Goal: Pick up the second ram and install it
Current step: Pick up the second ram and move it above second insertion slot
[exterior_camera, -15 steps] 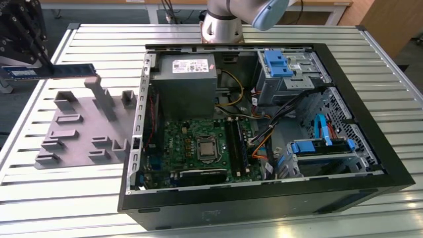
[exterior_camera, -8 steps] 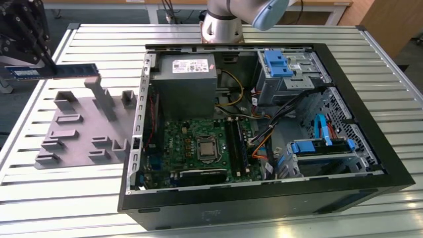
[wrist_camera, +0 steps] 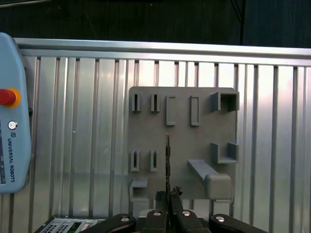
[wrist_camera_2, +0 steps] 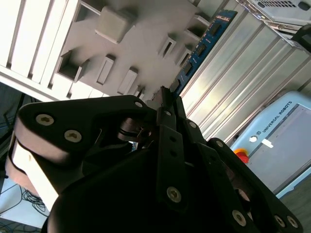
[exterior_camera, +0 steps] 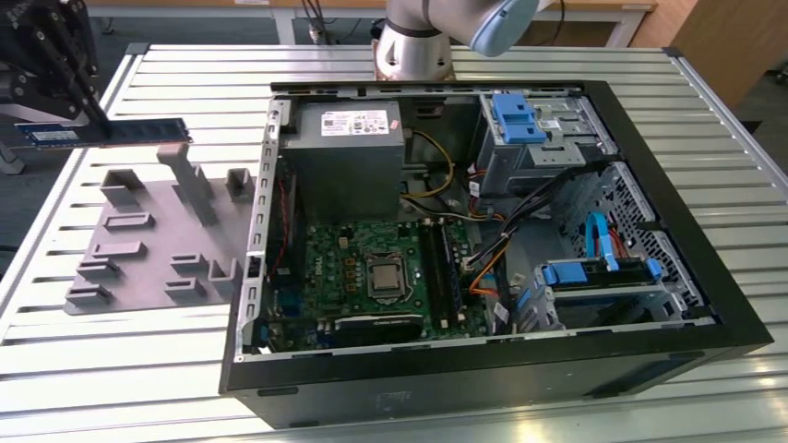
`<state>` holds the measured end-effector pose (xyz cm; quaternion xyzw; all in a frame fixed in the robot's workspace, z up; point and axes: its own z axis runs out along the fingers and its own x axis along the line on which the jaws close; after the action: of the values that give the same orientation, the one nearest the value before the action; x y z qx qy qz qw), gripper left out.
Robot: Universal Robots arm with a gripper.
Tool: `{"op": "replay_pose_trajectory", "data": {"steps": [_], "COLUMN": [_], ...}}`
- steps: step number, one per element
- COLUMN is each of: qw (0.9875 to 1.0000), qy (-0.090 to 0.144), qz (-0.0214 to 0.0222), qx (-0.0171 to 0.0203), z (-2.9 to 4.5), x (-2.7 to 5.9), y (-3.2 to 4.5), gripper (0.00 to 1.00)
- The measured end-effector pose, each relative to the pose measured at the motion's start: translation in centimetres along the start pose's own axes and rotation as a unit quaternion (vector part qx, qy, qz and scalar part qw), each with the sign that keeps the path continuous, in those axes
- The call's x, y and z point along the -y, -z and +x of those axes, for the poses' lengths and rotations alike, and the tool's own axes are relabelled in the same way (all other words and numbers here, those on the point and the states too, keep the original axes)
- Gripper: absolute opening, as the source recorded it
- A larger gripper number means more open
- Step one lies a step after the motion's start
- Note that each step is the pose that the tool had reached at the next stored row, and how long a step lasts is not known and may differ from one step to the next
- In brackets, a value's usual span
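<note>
Holding the second ram (exterior_camera: 142, 130) near its middle, my gripper (exterior_camera: 87, 118) has its jaws clamped across the strip, which hangs level in the air above the grey holder tray (exterior_camera: 136, 249), apart from its blocks. I judge the pick done and the carry in hand. Installing calls for lining the strip edge-down over a black slot rail (exterior_camera: 440, 268) inside the open computer case (exterior_camera: 493, 369), to the exterior view's right.

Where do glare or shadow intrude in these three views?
Exterior view: even light, pale sheen on the ribbed table, the second ram held by the gripper stands out. Second wrist view: strong glare on the slats beside the ram, gripper body nearly black. First wrist view: bright bands on the table, darkness beyond its edge.
</note>
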<state>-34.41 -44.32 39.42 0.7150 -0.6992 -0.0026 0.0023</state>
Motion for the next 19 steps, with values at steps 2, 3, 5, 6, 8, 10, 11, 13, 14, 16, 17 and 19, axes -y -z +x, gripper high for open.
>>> {"op": "replay_pose_trajectory", "data": {"steps": [2,3,5,6,8,10,11,13,14,16,17,19], "qw": [1.0000,1.0000,1.0000,1.0000,1.0000,1.0000,1.0000,1.0000,1.0000,1.0000,1.0000,1.0000], "qy": [0.000,0.000,0.000,0.000,0.000,0.000,0.000,0.000,0.000,0.000,0.000,0.000], "qz": [0.0000,0.0000,0.0000,0.0000,0.0000,0.0000,0.0000,0.0000,0.0000,0.0000,0.0000,0.0000], "qx": [0.0000,0.0000,0.0000,0.0000,0.0000,0.0000,0.0000,0.0000,0.0000,0.0000,0.0000,0.0000], "z": [0.00,0.00,0.00,0.01,0.01,0.01,0.01,0.01,0.01,0.02,0.02,0.02], "x": [0.10,0.15,0.24,0.28,0.37,0.45,0.50,0.59,0.63,0.72,0.76,0.85], "y": [0.00,0.00,0.00,0.00,0.01,0.00,0.00,0.01,0.01,0.01,0.00,0.01], "gripper": [0.14,0.14,0.14,0.14,0.14,0.14,0.14,0.14,0.14,0.14,0.14,0.14]}}
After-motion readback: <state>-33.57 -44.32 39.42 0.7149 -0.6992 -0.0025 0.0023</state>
